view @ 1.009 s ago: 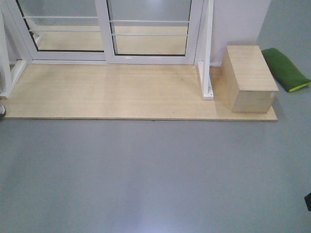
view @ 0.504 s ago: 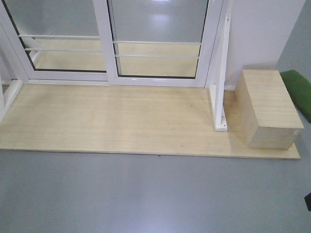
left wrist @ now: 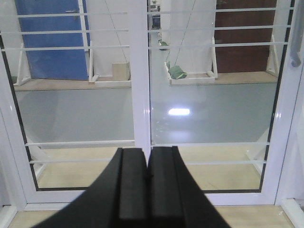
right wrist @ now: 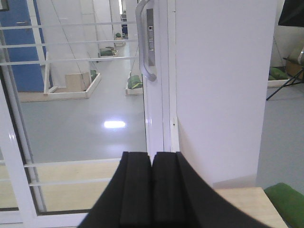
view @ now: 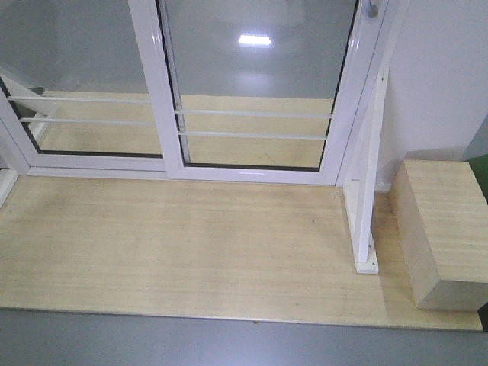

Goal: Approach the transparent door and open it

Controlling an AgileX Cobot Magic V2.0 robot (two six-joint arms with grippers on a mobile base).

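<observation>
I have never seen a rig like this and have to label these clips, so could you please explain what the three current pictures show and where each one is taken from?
This is a wheeled robot with two arms, facing a glass sliding door. The front view looks down ahead of the robot: a pale wooden platform carries a wooden box at its right end, with a white brace beside it. Behind stands the transparent door, the right-hand panel, with its grey handle near the right frame; the left panel shows none. The other two pictures come from cameras on the wrists. The dark shape at the bottom of each is a gripper: the left gripper and the right gripper. Both are shut and hold nothing; neither touches the door yet.
</observation>
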